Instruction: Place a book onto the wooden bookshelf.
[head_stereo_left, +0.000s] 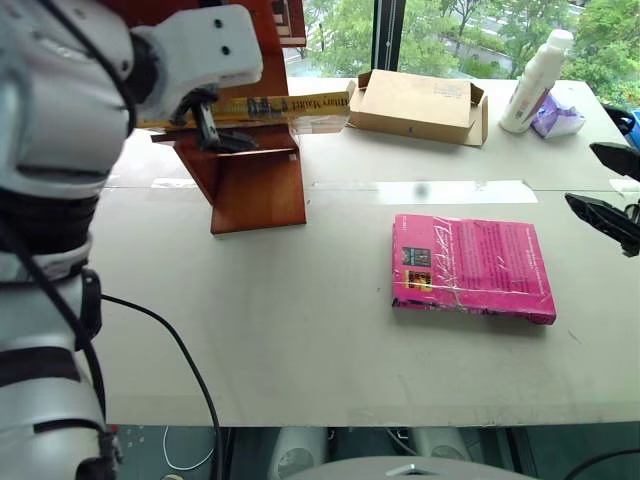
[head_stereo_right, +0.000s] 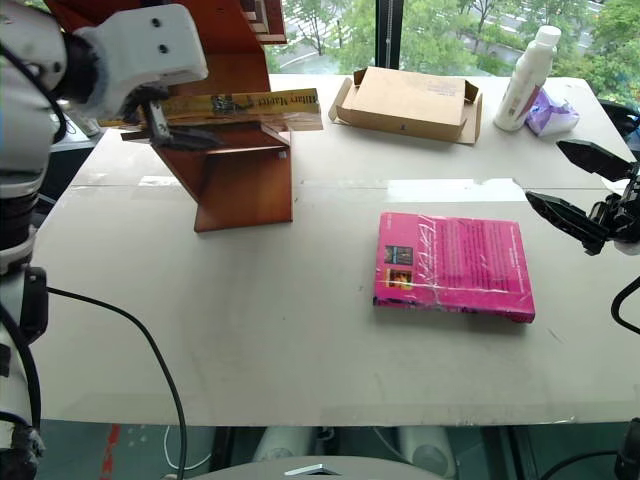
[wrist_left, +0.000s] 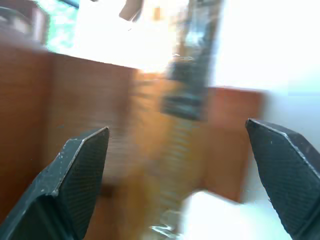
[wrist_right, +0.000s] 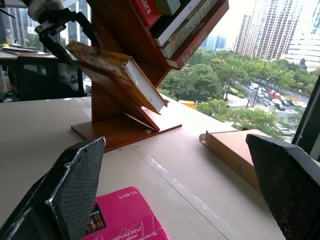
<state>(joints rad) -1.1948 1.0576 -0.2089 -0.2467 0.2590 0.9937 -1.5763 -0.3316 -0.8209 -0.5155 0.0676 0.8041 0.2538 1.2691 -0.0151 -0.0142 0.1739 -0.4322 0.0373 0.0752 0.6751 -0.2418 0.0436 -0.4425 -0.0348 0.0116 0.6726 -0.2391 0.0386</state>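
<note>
The yellow book lies flat on a low shelf of the reddish-brown wooden bookshelf, with its right end sticking out past the shelf's side. My left gripper is at the book's left end and open, one finger above that end and one below it. The left wrist view shows the fingers wide apart before the blurred yellow cover. At the table's right edge my right gripper is open and empty, pointing across the table at the bookshelf.
A magenta-pink book lies flat on the table right of centre. A flat cardboard box, a white bottle and a purple packet stand at the back right. Other books fill an upper shelf. A black cable crosses the front left.
</note>
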